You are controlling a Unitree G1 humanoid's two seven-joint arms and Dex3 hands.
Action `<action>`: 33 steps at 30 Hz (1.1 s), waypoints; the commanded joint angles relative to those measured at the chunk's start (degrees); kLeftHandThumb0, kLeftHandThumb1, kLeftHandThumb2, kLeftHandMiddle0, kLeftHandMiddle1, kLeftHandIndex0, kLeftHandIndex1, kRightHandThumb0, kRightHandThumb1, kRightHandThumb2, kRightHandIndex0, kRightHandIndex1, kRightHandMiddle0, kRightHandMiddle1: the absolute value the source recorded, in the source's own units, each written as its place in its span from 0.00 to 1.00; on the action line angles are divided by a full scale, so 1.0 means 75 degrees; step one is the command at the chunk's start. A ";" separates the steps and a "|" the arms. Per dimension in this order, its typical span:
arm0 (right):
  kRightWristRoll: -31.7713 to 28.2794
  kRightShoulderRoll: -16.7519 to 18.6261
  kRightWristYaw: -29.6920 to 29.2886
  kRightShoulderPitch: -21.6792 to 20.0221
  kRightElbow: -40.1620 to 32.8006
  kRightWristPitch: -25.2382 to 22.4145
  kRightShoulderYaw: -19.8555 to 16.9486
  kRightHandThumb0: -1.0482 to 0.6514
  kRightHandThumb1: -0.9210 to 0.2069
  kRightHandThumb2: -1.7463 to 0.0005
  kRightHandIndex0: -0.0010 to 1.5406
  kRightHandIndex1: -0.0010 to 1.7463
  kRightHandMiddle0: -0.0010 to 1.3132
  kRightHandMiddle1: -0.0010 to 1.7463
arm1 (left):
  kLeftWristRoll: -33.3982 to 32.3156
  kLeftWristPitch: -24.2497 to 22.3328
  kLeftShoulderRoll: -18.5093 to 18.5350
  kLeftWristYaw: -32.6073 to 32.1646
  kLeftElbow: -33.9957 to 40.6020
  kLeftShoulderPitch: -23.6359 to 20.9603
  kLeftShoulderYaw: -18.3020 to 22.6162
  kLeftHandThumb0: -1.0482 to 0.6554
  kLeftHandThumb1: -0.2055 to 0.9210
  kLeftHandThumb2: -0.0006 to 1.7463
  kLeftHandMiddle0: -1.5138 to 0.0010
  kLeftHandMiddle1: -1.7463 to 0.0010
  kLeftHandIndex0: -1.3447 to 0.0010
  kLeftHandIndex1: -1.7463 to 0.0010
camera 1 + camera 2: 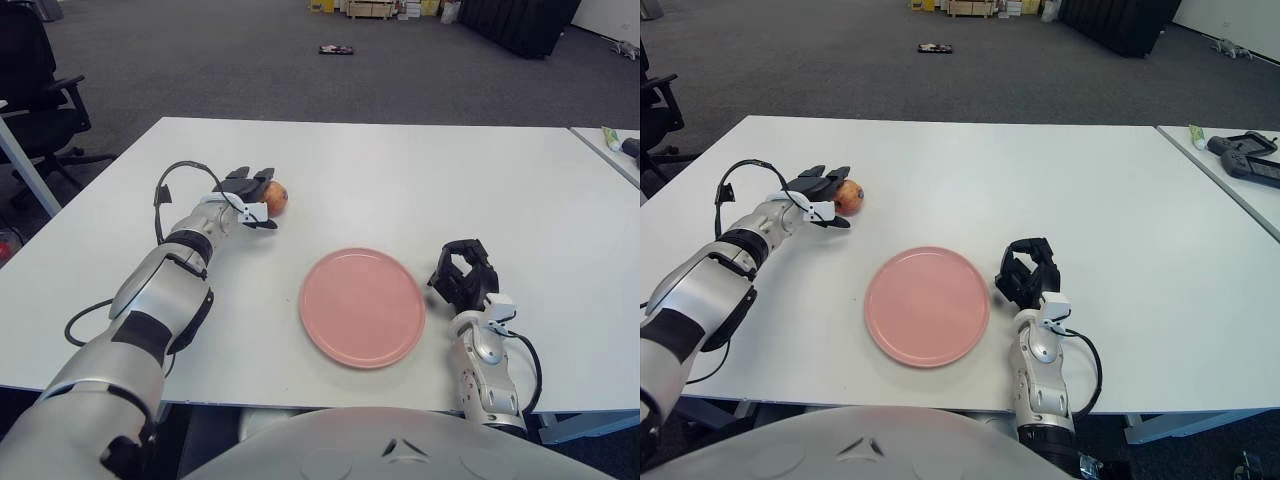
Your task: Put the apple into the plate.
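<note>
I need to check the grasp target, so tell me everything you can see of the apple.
The apple is small and round, reddish-orange with a paler yellowish patch, and looks smooth and whole. It sits on the white table, on the robot's left and beyond the pink plate, clearly apart from it. The left hand is right against its left side, dark fingers reaching over its top, but they do not look closed around it. Its stem cannot be made out.

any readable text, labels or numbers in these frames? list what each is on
None readable.
Apple, plate, table: no print or labels showing.
Left hand, beside the apple, and right hand, right of the plate: no legible markings.
Boxes on the floor far behind: too small to read.
</note>
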State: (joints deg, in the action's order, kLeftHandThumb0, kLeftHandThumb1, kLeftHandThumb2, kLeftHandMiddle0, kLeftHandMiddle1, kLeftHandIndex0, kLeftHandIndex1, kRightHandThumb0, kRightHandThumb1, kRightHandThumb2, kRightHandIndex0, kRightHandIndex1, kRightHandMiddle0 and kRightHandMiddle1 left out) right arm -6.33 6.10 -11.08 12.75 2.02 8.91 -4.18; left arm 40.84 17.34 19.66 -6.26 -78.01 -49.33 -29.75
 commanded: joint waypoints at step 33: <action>-0.0166 0.0309 -0.0050 0.0075 0.0175 -0.0165 -0.0077 0.38 0.32 0.42 0.63 1.00 0.32 1.00 | 0.0144 -0.0008 -0.0130 0.0046 0.0048 -0.0255 -0.0291 0.08 0.98 0.16 0.92 0.94 1.00 0.70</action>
State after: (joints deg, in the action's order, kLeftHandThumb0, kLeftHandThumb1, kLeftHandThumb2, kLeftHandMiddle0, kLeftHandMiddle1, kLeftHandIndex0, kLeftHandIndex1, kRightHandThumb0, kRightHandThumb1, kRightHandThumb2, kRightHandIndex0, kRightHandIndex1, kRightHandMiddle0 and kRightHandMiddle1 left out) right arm -6.36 6.10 -11.11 12.77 2.05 9.05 -4.19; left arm 40.95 16.73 19.28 -5.24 -77.66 -49.61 -31.06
